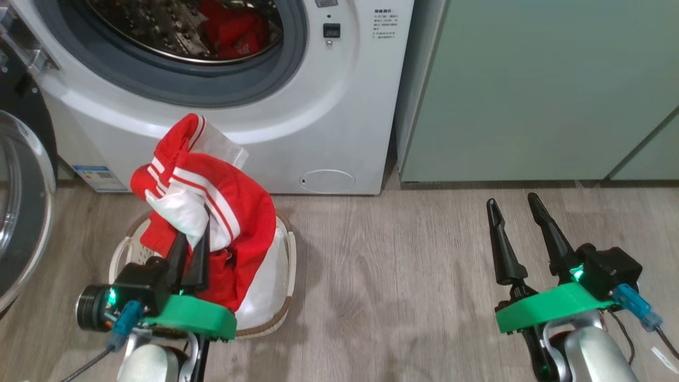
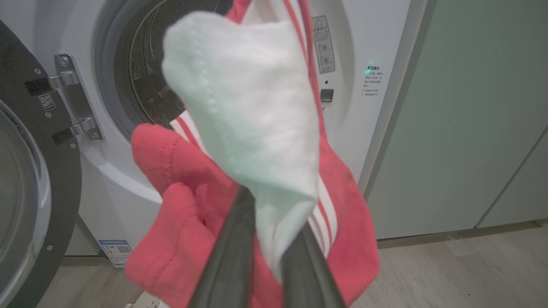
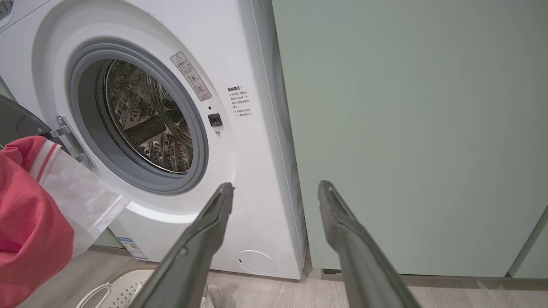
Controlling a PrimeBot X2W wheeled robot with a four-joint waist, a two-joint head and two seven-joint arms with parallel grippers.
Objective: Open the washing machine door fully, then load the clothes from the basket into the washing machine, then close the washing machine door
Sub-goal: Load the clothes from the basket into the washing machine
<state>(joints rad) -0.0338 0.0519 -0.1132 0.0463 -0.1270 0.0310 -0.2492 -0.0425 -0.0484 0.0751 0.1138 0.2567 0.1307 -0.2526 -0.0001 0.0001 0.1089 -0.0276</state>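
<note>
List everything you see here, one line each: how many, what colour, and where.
washing machine: one, white, ahead
washing machine door: one, black rim, open at left
drum garment: one, red, inside the machine
basket: one, cream, on the floor
held garment: one, red and white, above the basket
cabinet run: one, pale green, right of machine
left pincer: one, dark, shut on held garment
right pincer: one, dark, open, empty, lower right

cabinet: pale green, matte, flat front, upper right of head view, standing on the floor | seam: thin line splitting the cabinet front near its right edge | floor: grey-brown wood-look planks, faint sheen | white glossy sheet: crumpled, lower left
</note>
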